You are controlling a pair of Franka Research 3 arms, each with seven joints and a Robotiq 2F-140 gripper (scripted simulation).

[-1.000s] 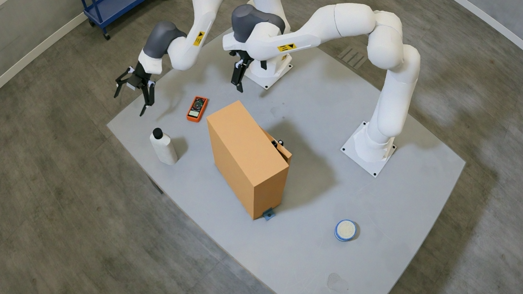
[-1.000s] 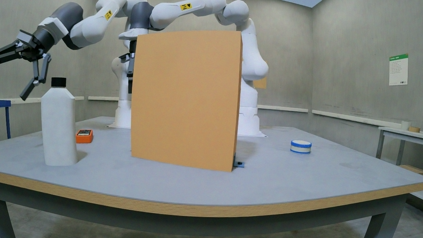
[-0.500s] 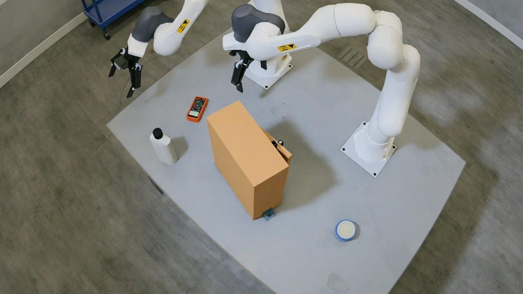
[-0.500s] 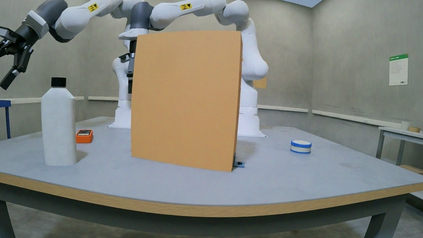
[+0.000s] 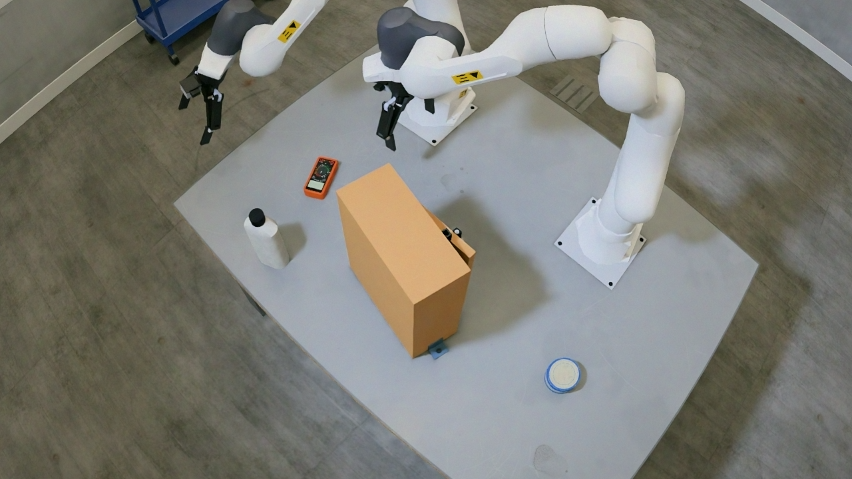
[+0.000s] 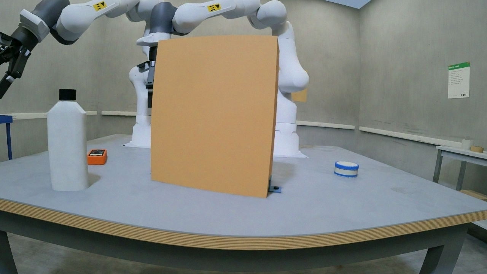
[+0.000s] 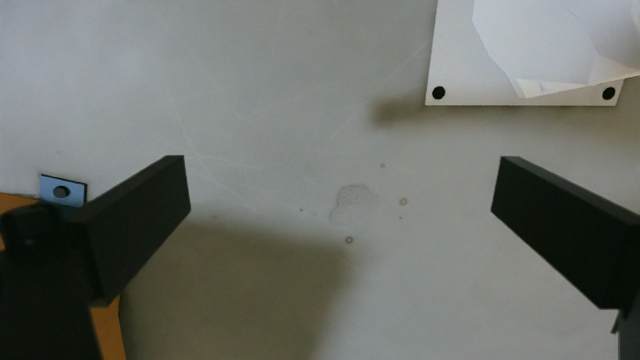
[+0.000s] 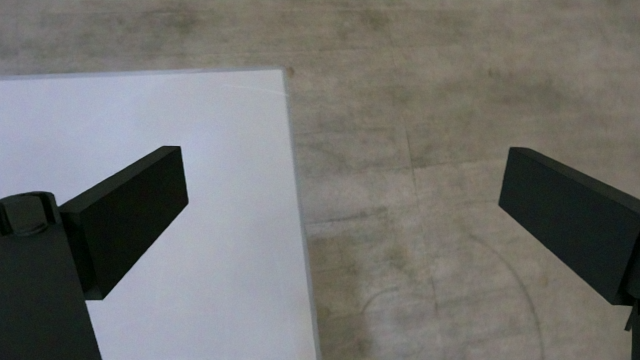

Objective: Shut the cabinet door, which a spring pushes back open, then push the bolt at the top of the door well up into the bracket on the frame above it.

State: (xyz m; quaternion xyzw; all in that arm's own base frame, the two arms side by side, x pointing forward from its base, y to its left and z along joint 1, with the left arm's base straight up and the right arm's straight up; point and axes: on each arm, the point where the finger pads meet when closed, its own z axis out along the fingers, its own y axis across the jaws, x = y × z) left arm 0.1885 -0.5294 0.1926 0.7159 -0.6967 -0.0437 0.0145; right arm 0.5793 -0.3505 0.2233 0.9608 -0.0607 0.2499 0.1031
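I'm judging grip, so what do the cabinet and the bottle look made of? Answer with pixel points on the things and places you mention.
Cabinet (image 5: 402,232) (image 6: 214,115): probably fibreboard, matt, judging by its even tan faces and crisp edges.
Bottle (image 5: 267,243) (image 6: 67,146): likely plastic, matt white, with smooth moulded shoulders.

A lab or workshop is surrounding a big worktable (image 5: 506,387) (image 6: 217,214) (image 7: 260,125) (image 8: 225,225): bare grey walls (image 6: 408,40) are rising behind it, a posted notice (image 6: 458,81) is hanging, and a blue cart (image 5: 178,18) (image 6: 9,139) is standing nearby.

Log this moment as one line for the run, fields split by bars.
cabinet door: ajar | left gripper: open, holding nothing | right gripper: open, holding nothing | door shutting: still to do
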